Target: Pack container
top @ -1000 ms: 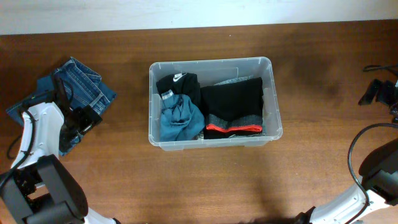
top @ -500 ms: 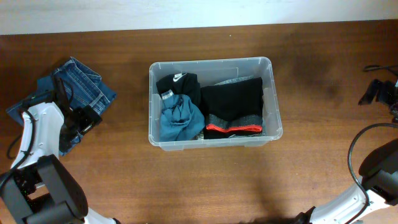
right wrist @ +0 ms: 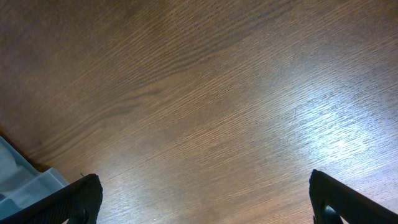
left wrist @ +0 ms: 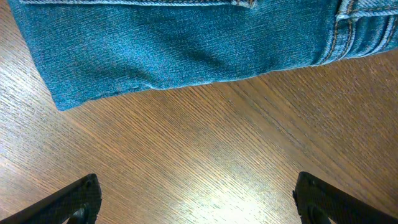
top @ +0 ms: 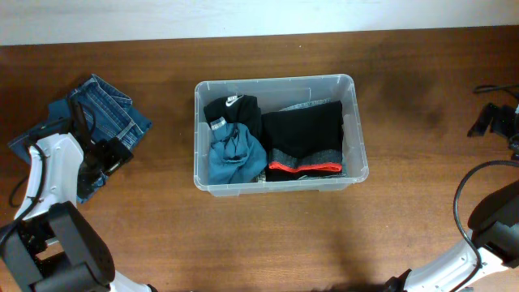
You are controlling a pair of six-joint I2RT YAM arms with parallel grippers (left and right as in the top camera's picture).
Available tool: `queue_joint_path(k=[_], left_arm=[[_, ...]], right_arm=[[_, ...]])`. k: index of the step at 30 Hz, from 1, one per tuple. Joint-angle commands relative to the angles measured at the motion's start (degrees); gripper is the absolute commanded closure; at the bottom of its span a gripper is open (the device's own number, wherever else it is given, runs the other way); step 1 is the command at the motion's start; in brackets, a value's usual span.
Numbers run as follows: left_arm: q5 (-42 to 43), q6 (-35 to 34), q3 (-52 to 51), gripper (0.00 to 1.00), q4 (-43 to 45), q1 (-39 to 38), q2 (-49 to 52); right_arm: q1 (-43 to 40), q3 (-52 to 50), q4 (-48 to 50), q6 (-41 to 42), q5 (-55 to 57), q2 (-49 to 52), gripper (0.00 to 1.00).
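Observation:
The clear plastic container (top: 359, 130) stands at the table's middle. It holds a black garment with a white logo (top: 233, 107), a teal garment (top: 236, 156) and a black garment with a red band (top: 304, 142). Folded blue jeans (top: 105, 113) lie on the table at far left and fill the top of the left wrist view (left wrist: 180, 43). My left gripper (left wrist: 198, 202) is open and empty over bare wood just beside the jeans' edge. My right gripper (right wrist: 205, 199) is open and empty over bare wood, with a corner of the container (right wrist: 25, 186) at lower left.
The left arm (top: 57, 174) curves along the left edge of the table. The right arm (top: 495, 215) and its black cable sit at the far right, with a black object (top: 493, 119) near the right edge.

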Motion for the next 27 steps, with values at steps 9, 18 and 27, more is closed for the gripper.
queue_joint_path(k=[9, 18, 27], left_arm=[[-0.59, 0.28, -0.17, 0.01, 0.11, 0.24, -0.33], [-0.59, 0.28, -0.17, 0.0, 0.11, 0.24, -0.35], [-2.97, 0.28, -0.17, 0.01, 15.82, 0.24, -0.35]], right_arm=[[0.0, 0.02, 0.02, 0.04, -0.31, -0.33, 0.02], [0.0, 0.02, 0.02, 0.04, -0.31, -0.33, 0.02], [0.0, 0.02, 0.02, 0.04, -0.31, -0.33, 0.02]])
